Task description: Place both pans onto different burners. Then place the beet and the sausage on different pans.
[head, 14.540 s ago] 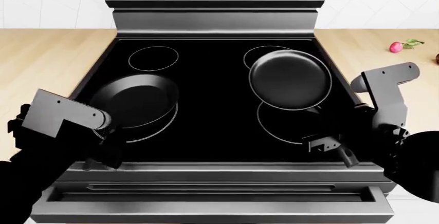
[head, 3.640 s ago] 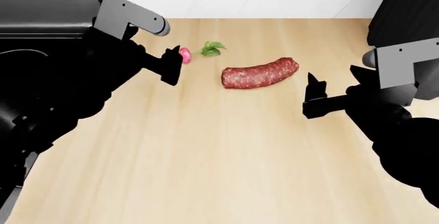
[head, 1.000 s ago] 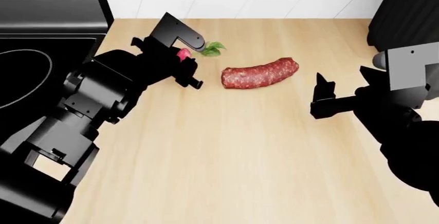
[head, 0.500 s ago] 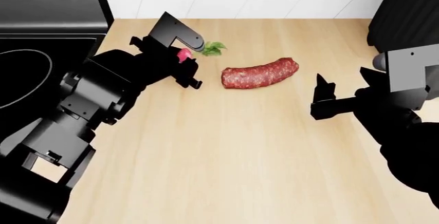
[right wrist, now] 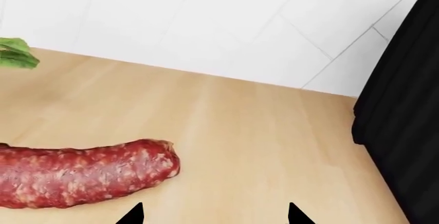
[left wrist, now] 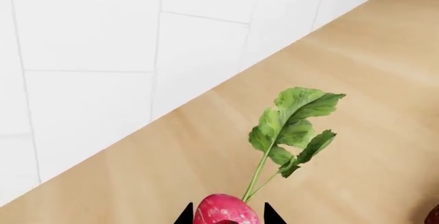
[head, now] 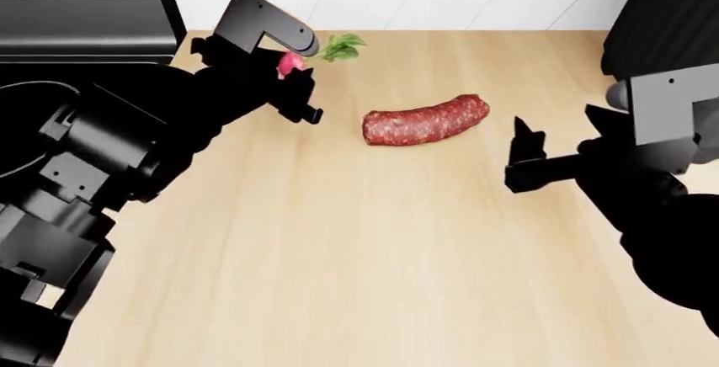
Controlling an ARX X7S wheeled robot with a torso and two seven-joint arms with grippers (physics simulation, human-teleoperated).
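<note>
Left end effector grips beet — lifted

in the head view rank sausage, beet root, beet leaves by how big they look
1. sausage, clearly the largest.
2. beet leaves.
3. beet root, partly hidden by the left gripper closed on it, so its place below the leaves is unsure.

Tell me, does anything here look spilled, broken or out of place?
Nothing stands out. The sausage lies whole on the wooden counter, with no spill or damage showing. The beet sits between the left gripper's fingertips, leaves intact. The right gripper is open beside the sausage.
</note>
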